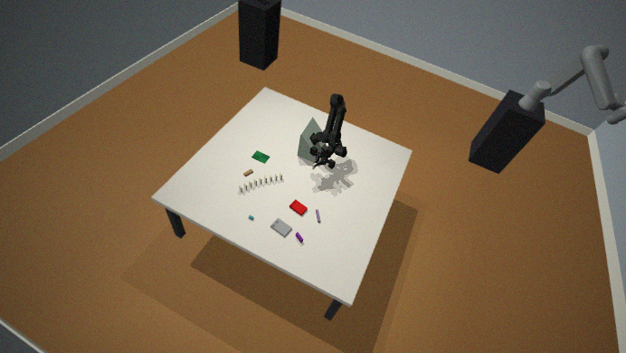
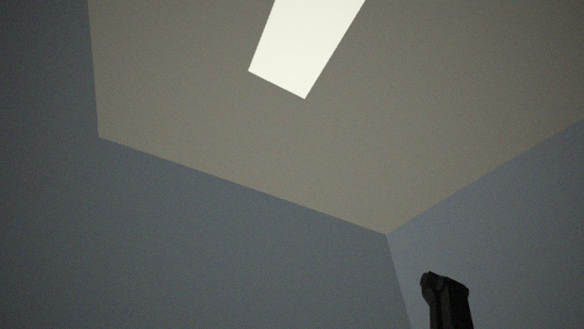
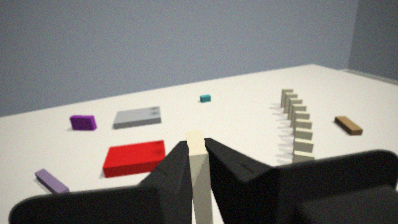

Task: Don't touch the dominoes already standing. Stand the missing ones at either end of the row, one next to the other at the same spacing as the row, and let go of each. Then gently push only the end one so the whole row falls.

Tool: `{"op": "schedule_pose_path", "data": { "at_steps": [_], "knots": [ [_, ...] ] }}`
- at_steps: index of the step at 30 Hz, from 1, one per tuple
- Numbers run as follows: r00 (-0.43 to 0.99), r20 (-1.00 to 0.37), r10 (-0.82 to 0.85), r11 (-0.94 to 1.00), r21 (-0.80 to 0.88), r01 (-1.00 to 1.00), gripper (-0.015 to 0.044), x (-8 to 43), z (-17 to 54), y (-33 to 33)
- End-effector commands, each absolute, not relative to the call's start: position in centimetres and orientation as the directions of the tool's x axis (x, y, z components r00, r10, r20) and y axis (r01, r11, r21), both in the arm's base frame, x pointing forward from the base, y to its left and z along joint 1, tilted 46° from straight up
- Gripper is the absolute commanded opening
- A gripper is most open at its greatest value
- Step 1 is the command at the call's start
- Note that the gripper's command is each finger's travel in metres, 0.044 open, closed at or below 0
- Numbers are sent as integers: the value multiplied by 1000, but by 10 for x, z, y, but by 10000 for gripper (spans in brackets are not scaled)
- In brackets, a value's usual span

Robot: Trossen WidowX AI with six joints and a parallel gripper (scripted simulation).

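Observation:
Several cream dominoes stand upright in a slightly curved row on the white table (image 1: 213, 181) (image 3: 240, 120). The row's end domino (image 1: 281, 177) (image 3: 303, 157) nearest the arm and its far end domino (image 1: 241, 189) (image 3: 287, 97) are both upright. My gripper (image 1: 315, 166) (image 3: 195, 147) is shut on a cream domino (image 3: 201, 172), which points out from between the fingertips. The gripper is above the table, right of the row in the top view and apart from it. The held domino's lower part is hidden in the wrist view. The exterior view shows only part of the arm.
A red block (image 1: 298, 207) (image 3: 135, 159), grey slab (image 1: 281, 227) (image 3: 137, 118), purple block (image 1: 299, 237) (image 3: 83, 123), lavender stick (image 1: 317, 215) (image 3: 51, 181) and teal block (image 1: 251, 217) (image 3: 205, 98) lie on one side. A brown block (image 1: 248, 172) (image 3: 348, 125) and green sheet (image 1: 260, 157) lie opposite. A grey-green panel (image 1: 312, 128) stands beside the arm.

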State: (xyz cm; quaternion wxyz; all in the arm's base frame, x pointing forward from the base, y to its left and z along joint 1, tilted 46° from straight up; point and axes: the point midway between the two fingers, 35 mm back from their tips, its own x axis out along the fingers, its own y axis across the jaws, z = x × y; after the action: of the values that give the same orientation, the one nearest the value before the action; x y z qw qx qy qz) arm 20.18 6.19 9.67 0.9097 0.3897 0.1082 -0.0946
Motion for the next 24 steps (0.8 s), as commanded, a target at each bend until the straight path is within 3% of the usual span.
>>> {"op": "schedule_pose_path", "data": {
  "at_steps": [1, 24],
  "knots": [
    [959, -267, -93, 673, 694, 258, 21, 201, 96, 61],
    [956, -280, -87, 684, 681, 262, 21, 204, 92, 72]
  ]
}}
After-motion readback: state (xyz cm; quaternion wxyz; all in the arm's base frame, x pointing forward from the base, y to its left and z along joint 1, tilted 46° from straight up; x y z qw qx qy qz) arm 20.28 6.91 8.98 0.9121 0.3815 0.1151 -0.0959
